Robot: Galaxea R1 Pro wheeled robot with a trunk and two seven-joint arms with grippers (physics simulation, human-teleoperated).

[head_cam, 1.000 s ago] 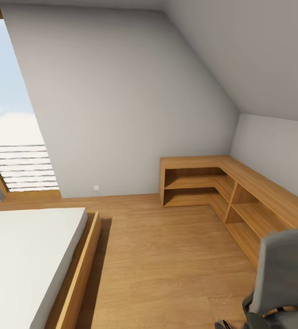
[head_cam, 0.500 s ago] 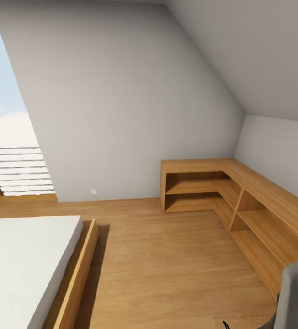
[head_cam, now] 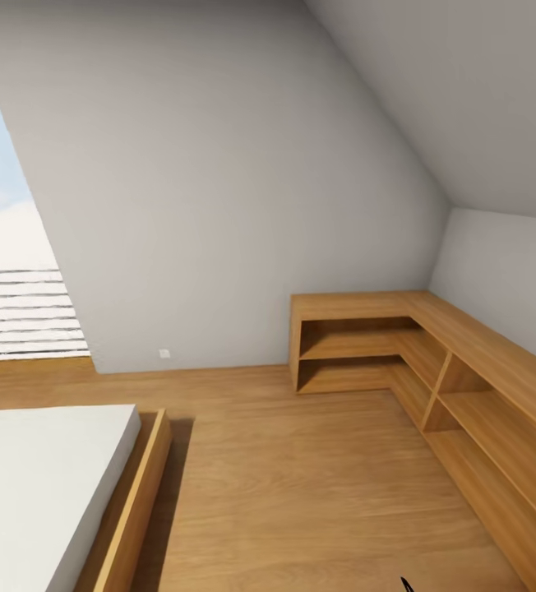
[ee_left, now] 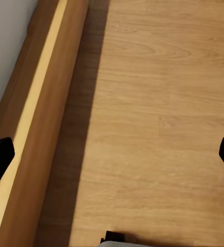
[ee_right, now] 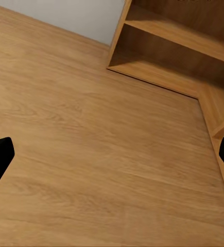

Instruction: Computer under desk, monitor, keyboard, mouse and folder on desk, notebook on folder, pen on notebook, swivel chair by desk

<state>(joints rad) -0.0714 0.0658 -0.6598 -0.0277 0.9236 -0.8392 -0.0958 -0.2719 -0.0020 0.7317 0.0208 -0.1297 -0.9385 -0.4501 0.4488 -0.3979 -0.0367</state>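
Bedroom corner: low wooden shelving (head_cam: 432,362) at the right, bed (head_cam: 46,485) near left, bare floor (head_cam: 301,477) between. Left end effector (ee_left: 112,154) and right end effector (ee_right: 112,154) are held spread open, empty. No task item is seen here; the base is best turned slowly until the counter is found.

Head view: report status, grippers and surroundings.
Both grippers open, left gripper and right gripper holding nothing, over wood floor. Ahead: low wooden shelving, bed at left.
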